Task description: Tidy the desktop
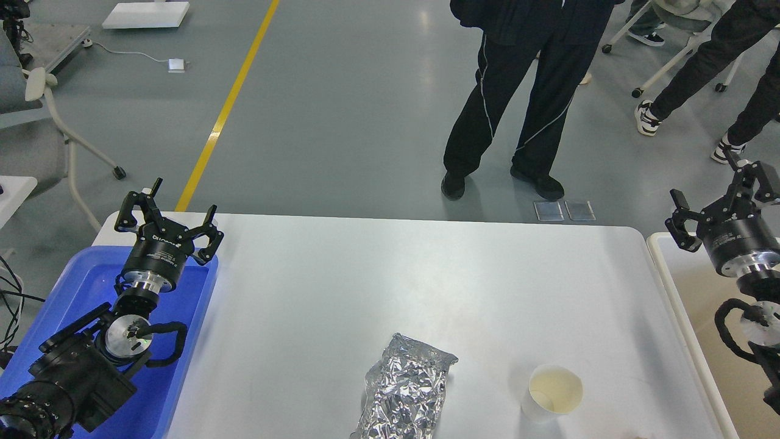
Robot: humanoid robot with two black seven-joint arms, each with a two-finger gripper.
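The white desktop point(390, 274) fills the middle of the head view. A crumpled silver foil bag point(407, 388) lies near its front edge. A white paper cup point(552, 392) stands upright to the right of the bag. My left gripper point(172, 207) is open and empty above the far left corner, over the blue tray point(91, 286). My right gripper point(719, 195) is open and empty beyond the desktop's right edge, above the beige bin point(707, 317).
The blue tray sits at the desktop's left, the white-rimmed beige bin at its right. A person in black trousers point(506, 110) stands just past the far edge. Chairs and other people are farther back on the grey floor with a yellow line point(225, 110).
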